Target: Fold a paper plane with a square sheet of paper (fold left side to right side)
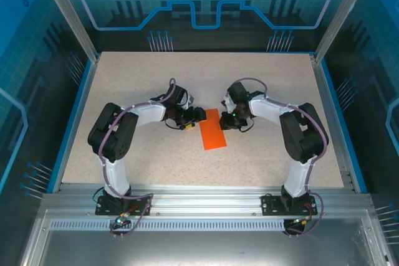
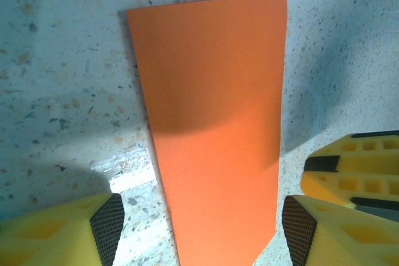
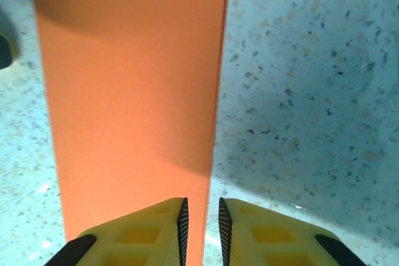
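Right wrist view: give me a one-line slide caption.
Narrowly parted jaws poised over one long edge of the orange sheet lying on the speckled table.

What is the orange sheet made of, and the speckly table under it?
The orange sheet looks like thin matte paper: flat, sharp-edged, no shine. The table looks like speckled stone or laminate imitating it: pale with dark flecks, and a faint glare hints at a smooth finish.
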You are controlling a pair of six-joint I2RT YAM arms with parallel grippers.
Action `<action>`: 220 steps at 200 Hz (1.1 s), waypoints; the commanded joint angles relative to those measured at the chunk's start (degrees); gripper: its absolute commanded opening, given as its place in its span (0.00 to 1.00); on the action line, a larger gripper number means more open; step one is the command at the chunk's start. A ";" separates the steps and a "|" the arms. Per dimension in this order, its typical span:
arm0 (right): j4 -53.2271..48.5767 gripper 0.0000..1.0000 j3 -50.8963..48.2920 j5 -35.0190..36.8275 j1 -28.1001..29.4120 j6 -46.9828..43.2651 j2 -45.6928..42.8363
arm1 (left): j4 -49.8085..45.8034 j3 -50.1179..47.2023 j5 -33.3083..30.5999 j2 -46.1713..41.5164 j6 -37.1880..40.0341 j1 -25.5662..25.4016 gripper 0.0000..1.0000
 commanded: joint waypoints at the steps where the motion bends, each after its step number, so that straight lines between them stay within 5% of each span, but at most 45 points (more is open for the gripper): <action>1: 0.92 0.23 0.29 -4.74 -0.08 0.91 -1.62 | -1.71 -0.63 -1.28 -3.37 0.94 -0.19 0.72; 94: 0.38 0.23 1.80 -3.49 0.42 0.90 6.36 | -1.09 -0.48 -0.48 -1.92 0.35 -0.27 0.72; 220: -1.41 0.23 -0.34 -0.52 -1.01 0.01 5.03 | -2.14 5.58 -1.10 5.12 0.26 -1.11 0.71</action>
